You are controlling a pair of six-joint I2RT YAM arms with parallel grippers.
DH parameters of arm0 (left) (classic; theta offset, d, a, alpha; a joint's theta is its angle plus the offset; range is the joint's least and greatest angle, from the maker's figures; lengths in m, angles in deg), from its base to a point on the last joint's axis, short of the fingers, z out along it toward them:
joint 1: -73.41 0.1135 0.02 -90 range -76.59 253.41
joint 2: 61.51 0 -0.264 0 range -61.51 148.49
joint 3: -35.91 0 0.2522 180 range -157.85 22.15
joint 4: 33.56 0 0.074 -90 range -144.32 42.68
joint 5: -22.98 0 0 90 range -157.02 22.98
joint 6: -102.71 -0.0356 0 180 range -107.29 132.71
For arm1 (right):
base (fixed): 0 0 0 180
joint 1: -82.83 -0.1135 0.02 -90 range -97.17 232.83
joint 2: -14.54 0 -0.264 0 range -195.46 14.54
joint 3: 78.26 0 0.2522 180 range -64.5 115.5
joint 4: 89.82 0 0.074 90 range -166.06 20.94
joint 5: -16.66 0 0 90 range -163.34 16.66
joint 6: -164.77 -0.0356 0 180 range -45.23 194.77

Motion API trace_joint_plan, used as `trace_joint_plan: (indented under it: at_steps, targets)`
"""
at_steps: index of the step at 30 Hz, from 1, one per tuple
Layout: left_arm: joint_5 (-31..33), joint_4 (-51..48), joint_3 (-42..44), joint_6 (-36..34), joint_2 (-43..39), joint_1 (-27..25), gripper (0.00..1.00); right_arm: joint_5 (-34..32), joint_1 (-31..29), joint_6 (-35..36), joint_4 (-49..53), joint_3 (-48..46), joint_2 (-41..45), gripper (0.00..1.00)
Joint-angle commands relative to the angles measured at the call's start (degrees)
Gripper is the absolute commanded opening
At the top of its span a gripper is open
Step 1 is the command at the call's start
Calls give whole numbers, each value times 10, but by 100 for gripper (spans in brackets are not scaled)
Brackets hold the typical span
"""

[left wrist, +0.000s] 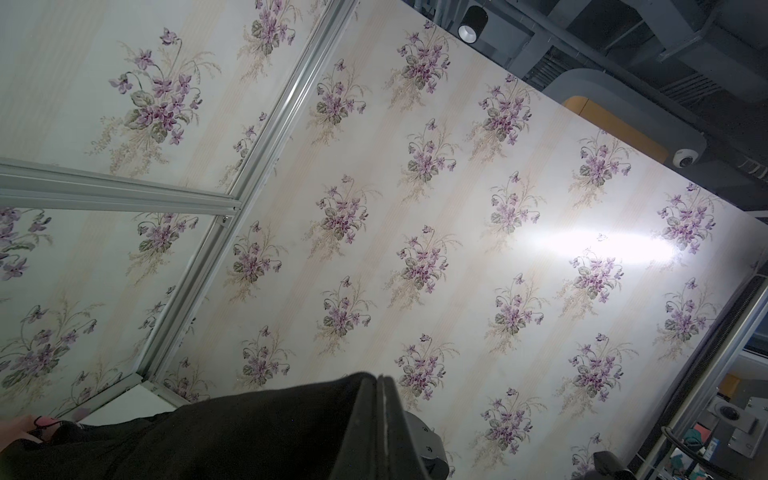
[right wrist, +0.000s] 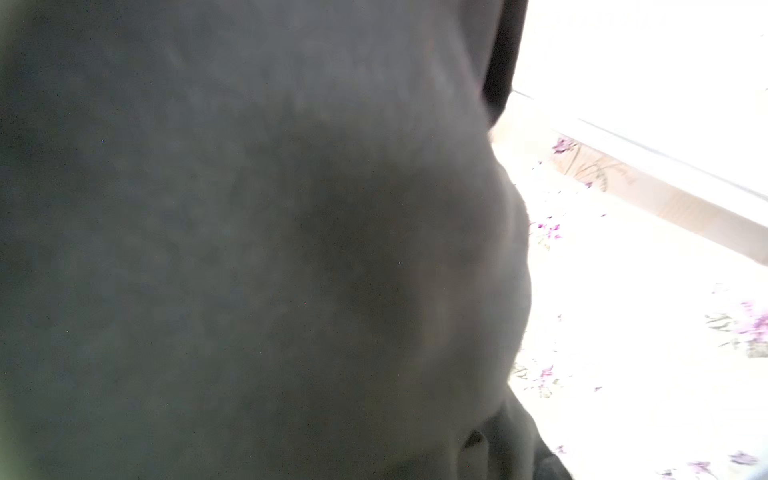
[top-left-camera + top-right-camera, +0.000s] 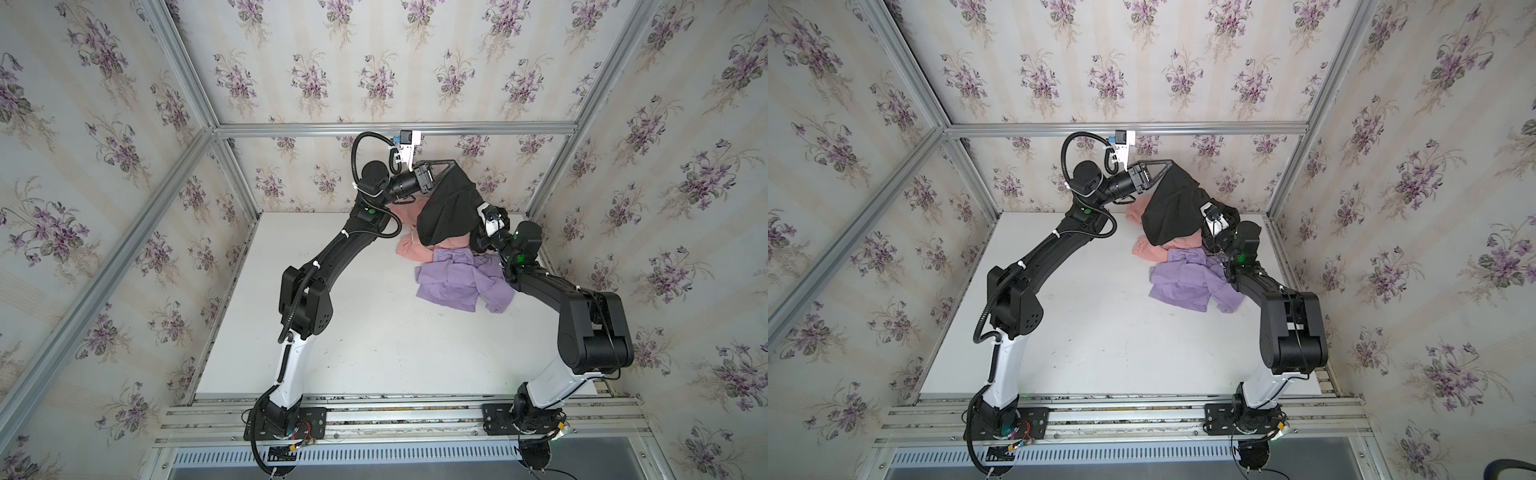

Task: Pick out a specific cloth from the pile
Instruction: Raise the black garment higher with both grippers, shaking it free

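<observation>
Flowery wallpaper all round, white counter [image 3: 353,332] underneath. Left fingers [image 1: 392,419] are clamped on the black cloth [image 3: 446,212], holding it high, I'd guess so it hangs free of the pile [image 3: 440,266]: salmon-pink garment [image 3: 409,251], lilac garment [image 3: 457,286]. Right fingers are closed, buried behind its lower edge. Can't tell if they've got fabric.

White table [image 3: 374,332], pile [image 3: 446,262], lilac garment [image 3: 457,286], pink garment [image 3: 411,251]
</observation>
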Motion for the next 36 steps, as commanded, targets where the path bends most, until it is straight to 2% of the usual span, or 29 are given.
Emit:
trace_joint_plan:
  at_steps: [1,8,19,36]
  targets:
    - [0,22,-12,-6,2,-1,0,-6,1,-11,-22,14,18,0]
    - [1,19,-13,-9,-9,-1,0,-16,0,-22,-4,34,42,0]
    - [10,-3,-49,-11,-14,-1,0,-47,-1,-28,80,100,67,0]
    - [17,-55,-67,-63,-97,-5,0,-42,-21,-38,179,237,118,0]
